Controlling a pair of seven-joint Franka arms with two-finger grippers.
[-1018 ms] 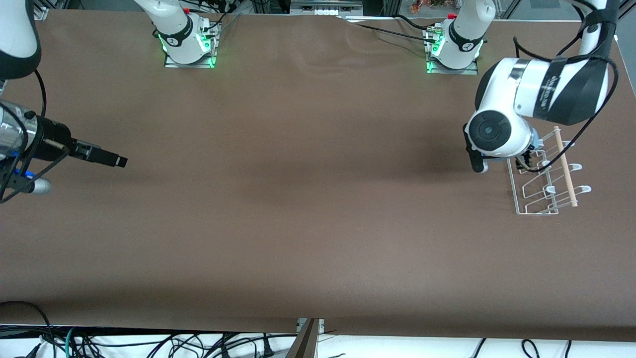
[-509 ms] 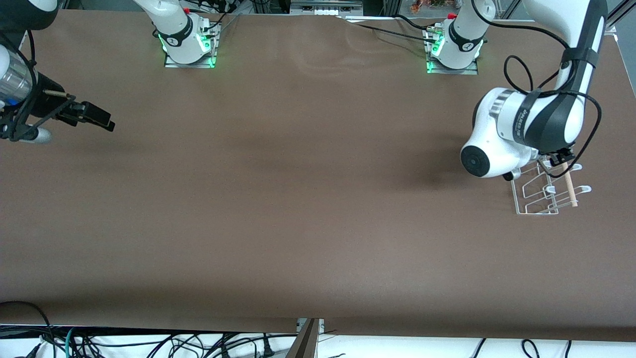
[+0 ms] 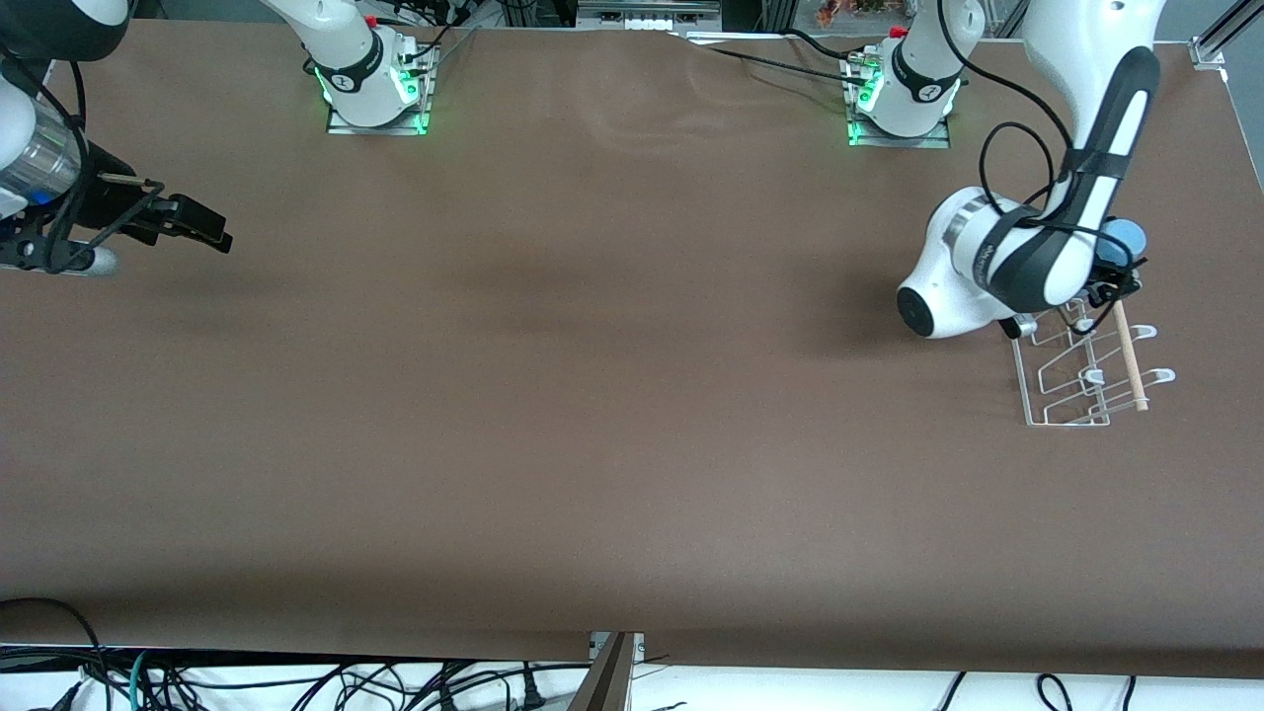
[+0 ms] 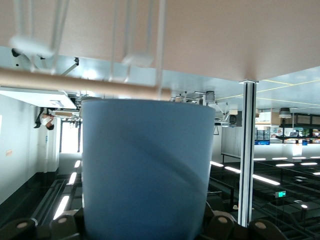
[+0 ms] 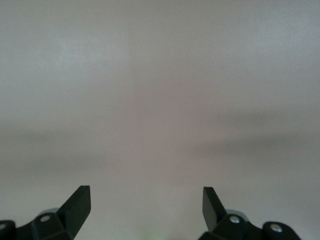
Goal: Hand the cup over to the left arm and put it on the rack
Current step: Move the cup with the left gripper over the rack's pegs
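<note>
The light-blue cup (image 3: 1125,237) is held in my left gripper (image 3: 1114,279), which is shut on it just over the end of the white wire rack (image 3: 1074,387) that lies farthest from the front camera. In the left wrist view the cup (image 4: 145,170) fills the middle, with the rack's wooden dowel (image 4: 75,84) and wires (image 4: 131,35) close by it. The gripper's fingers are mostly hidden by the cup. My right gripper (image 3: 211,235) is open and empty over the bare table at the right arm's end; its fingertips (image 5: 80,200) stand wide apart.
The rack's pale dowel (image 3: 1131,357) runs along its side toward the table's end. The two arm bases (image 3: 375,89) (image 3: 901,94) stand at the table's back edge. Cables hang from the left arm near the rack. The brown tabletop (image 3: 592,395) is bare.
My left arm has turned its wrist and swung the cup round over the rack's back end. My right gripper has drawn back toward the table's back edge, then held.
</note>
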